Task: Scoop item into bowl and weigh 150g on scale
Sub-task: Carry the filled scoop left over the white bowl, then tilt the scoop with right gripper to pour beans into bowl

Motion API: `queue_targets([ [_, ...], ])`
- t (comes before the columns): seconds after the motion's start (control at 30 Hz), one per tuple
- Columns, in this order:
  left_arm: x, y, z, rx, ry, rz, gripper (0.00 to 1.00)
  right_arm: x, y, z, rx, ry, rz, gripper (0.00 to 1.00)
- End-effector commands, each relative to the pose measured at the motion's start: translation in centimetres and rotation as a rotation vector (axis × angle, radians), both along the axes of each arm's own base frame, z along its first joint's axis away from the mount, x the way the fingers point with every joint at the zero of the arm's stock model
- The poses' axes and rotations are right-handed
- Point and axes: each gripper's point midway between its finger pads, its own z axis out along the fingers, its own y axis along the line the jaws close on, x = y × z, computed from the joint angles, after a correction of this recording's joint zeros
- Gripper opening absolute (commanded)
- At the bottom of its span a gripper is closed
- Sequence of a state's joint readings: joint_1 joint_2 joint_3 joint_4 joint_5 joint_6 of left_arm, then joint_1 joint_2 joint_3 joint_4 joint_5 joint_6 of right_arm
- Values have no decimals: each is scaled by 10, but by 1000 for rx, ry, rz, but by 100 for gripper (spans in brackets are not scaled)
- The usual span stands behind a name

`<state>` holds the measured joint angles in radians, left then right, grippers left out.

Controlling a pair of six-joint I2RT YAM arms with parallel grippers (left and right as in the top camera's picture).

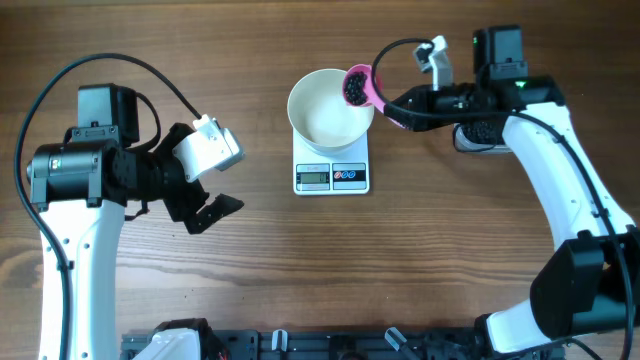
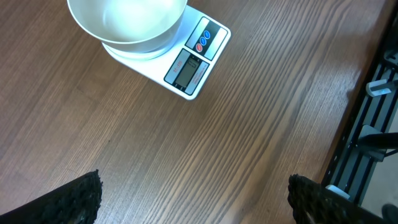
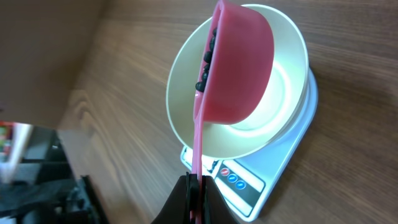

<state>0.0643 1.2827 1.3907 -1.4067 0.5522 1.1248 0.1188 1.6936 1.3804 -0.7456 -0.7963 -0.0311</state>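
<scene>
The right pincer (image 3: 192, 200) is clenched on the thin handle of a pink scoop (image 3: 242, 68). The right wrist view shows this grip from close: the handle goes up from between the two dark fingers (image 3: 177, 208), and the cup of the scoop is turned on its side above the white bowl (image 3: 179, 93). Small black beads (image 3: 207, 59) lie along its open edge. From overhead the grip itself is harder to see, but this view shows that the scoop hangs over the upper right part of the bowl's rim and that the beads sit inside the cup.

The bowl stands on the white scale (image 3: 283, 165), which rests on the wooden tabletop (image 1: 250, 270).

The left pincer (image 1: 212, 213) is released, its jaws wide apart, and it holds nothing. It is well apart from the scale, on the left side of the tabletop. In its own wrist view only the two dark fingertips (image 2: 84, 199) show at the lower corners.

That view gives the clearest look at the front of the scale: a grey display (image 2: 187, 68) and beside it three round buttons (image 2: 203, 42), two blue and one red. The display cannot be read in any view.
</scene>
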Motion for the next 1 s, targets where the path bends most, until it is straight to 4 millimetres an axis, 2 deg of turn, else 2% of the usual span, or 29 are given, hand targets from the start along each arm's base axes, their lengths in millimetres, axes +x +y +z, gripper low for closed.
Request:
queue_targets([
  [0.0, 1, -3, 11, -17, -44, -20, 100, 0, 4, 0, -106, -86, 17, 4],
  [0.37, 1, -3, 11, -17, -44, -20, 100, 1, 23, -12, -275, -202, 83, 4],
  [0.67, 1, -3, 11, -17, -44, -19, 100, 5, 25, -23, -469, -274, 73, 4],
  [0.97, 1, -3, 11, -17, -44, -20, 100, 3, 31, -26, -584, -342, 110, 4],
])
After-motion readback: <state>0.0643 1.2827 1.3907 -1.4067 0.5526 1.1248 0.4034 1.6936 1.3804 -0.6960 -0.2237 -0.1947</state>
